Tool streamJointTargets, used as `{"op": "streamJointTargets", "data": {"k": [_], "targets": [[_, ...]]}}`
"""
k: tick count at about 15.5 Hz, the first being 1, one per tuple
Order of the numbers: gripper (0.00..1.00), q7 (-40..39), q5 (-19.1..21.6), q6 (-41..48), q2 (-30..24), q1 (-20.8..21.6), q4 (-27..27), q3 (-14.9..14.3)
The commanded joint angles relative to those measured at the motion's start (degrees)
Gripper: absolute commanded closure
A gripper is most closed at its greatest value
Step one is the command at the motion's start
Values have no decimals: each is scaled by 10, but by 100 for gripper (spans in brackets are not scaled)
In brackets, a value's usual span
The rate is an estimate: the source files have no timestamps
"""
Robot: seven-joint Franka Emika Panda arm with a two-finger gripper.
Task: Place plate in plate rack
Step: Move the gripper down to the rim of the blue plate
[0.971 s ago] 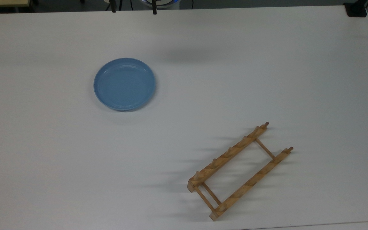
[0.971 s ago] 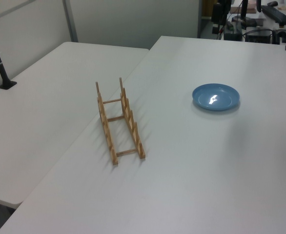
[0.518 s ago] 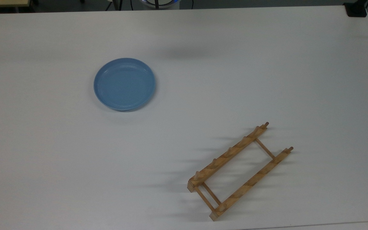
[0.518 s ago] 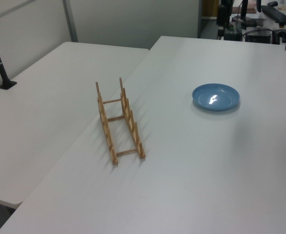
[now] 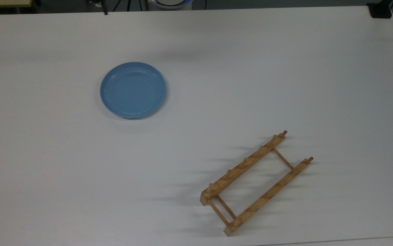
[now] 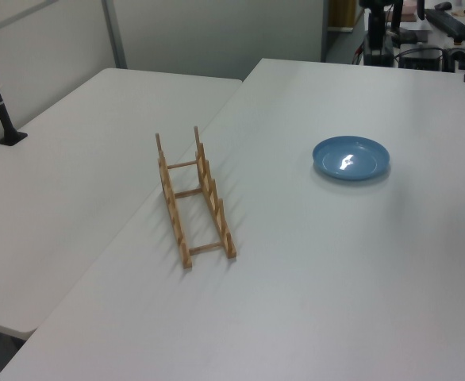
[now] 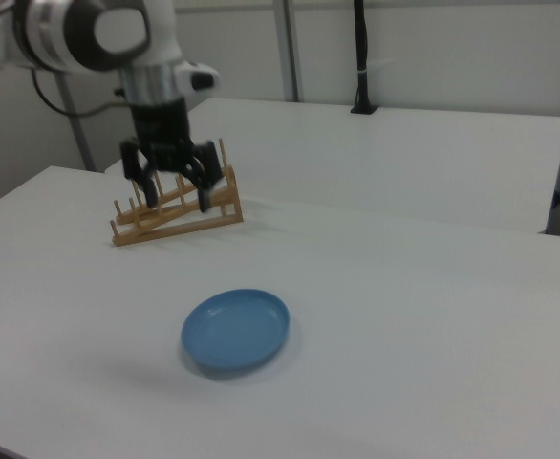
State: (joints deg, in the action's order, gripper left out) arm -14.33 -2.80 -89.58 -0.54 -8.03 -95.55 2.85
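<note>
While the plate (image 5: pixel 133 90) lies flat on the white table (image 5: pixel 285 68) at the upper left of centre in the top view, the plate rack (image 5: pixel 256 183) stands well apart from it toward the lower right of that frame, empty, its rails running diagonally. In the right view the gripper (image 7: pixel 169 182) hangs in the air at the upper left of the frame, above and beyond the plate, with its two dark fingers spread wide and nothing between them.

The step in hand looks like the approach for the pick, and nothing of the task is done yet. A flat plate gives the fingers only its raised rim to take, so a good grasp probably means coming down over one edge with one finger inside the rim and one outside, then closing firmly before lifting. Choosing the edge with the rack's slanted line in mind would save a wrist turn later, since the plate must go upright between two pairs of pegs, crossing both rails. The matte surface should help friction, but a shallow pinch may let the plate swing or slip when tilted.
</note>
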Motion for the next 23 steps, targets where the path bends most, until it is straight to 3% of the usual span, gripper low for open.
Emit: {"op": "streamJointTargets", "data": {"k": [1, 6, 14, 17, 20, 22, 23], "targets": [[0, -11, -11, -99, -5, -21, -88, -23], [0, -9, -5, -168, 55, -30, -114, -60], [1, -5, -5, -279, 154, -43, -126, -60], [24, 32, -5, -303, 174, -42, -127, -60], [36, 43, -5, -309, 181, -42, -127, -60], [36, 44, -5, -312, 189, -43, -127, -60], [46, 45, -5, -312, 192, -43, -127, -60]]}}
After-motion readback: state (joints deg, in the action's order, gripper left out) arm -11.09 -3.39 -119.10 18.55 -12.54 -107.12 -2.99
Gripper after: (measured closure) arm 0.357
